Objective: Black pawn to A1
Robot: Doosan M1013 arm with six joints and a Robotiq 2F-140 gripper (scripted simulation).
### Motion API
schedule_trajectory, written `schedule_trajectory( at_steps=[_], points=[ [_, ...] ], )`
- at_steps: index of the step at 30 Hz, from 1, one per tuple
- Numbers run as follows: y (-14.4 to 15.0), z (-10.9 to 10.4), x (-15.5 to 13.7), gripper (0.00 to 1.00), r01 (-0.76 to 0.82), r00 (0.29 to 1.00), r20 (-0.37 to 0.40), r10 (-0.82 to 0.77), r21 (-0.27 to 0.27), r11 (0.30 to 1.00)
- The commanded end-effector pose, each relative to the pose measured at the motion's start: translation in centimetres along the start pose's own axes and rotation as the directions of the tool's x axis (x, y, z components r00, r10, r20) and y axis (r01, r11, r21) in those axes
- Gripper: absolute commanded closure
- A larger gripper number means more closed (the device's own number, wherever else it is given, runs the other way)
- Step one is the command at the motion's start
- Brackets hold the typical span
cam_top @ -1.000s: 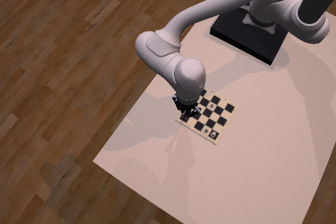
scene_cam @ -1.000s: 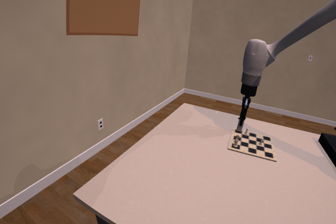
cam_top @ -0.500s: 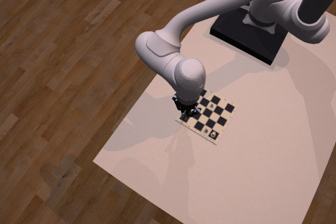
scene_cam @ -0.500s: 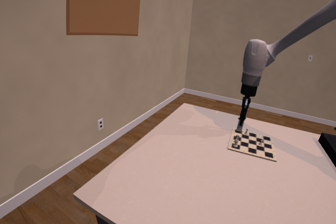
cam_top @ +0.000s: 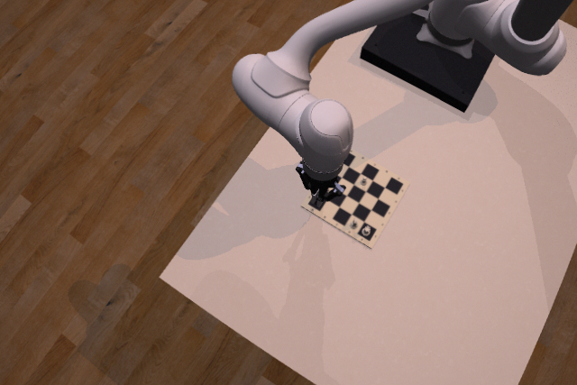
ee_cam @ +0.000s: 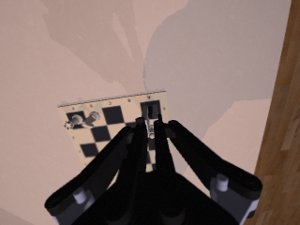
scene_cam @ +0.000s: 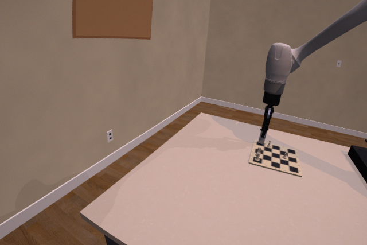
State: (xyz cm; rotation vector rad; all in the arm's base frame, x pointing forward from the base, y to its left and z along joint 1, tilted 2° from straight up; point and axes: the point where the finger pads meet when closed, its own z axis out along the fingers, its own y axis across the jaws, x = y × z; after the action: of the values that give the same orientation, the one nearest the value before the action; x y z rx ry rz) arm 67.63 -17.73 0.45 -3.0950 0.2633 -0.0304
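Observation:
The small chessboard (cam_top: 356,198) lies on the pale table and also shows in the exterior view (scene_cam: 274,159) and the wrist view (ee_cam: 112,127). My gripper (cam_top: 319,201) points straight down over the dark corner square at the board's left end. In the wrist view the fingers are pressed together on a small dark piece, the black pawn (ee_cam: 150,113), just above that corner square. The fingers hide most of the pawn. The edge labels are too small to read. In the exterior view the fingertips (scene_cam: 260,140) reach down to the board's far corner.
Pale pieces stand on the board: one mid-board (cam_top: 363,181) and two close together near the opposite end (cam_top: 353,224), (cam_top: 367,230). The two also show in the wrist view (ee_cam: 84,119). The black robot base (cam_top: 426,61) sits at the table's back. The table edge and wood floor lie left of the board.

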Motion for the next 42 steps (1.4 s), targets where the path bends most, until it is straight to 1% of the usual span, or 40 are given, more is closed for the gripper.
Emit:
schedule_trajectory(
  at_steps=[1, 9, 10, 12, 13, 15, 16, 18, 19, 21, 22, 35, 42],
  points=[
    [0.0, 0.0, 0.0, 1.0, 0.0, 1.0, 0.0, 0.0, 0.0, 1.0],
    [0.0, 0.0, 0.0, 1.0, 0.0, 1.0, 0.0, 0.0, 0.0, 1.0],
    [0.0, 0.0, 0.0, 0.96, 0.0, 1.0, 0.0, 0.0, 0.0, 1.0],
    [0.0, 0.0, 0.0, 0.96, 0.0, 1.0, 0.0, 0.0, 0.0, 1.0],
    [0.0, 0.0, 0.0, 0.92, 0.0, 1.0, 0.0, 0.0, 0.0, 1.0],
    [0.0, 0.0, 0.0, 0.92, 0.0, 1.0, 0.0, 0.0, 0.0, 1.0],
    [0.0, 0.0, 0.0, 0.88, 0.0, 1.0, 0.0, 0.0, 0.0, 1.0],
    [0.0, 0.0, 0.0, 0.88, 0.0, 1.0, 0.0, 0.0, 0.0, 1.0],
    [0.0, 0.0, 0.0, 0.84, 0.0, 1.0, 0.0, 0.0, 0.0, 1.0],
    [0.0, 0.0, 0.0, 0.84, 0.0, 1.0, 0.0, 0.0, 0.0, 1.0],
    [0.0, 0.0, 0.0, 0.8, 0.0, 1.0, 0.0, 0.0, 0.0, 1.0],
    [0.0, -0.1, 0.0, 0.8, 0.0, 1.0, 0.0, 0.0, 0.0, 1.0],
    [0.0, -1.0, 0.0, 0.8, 0.0, 1.0, 0.0, 0.0, 0.0, 1.0]
  ],
)
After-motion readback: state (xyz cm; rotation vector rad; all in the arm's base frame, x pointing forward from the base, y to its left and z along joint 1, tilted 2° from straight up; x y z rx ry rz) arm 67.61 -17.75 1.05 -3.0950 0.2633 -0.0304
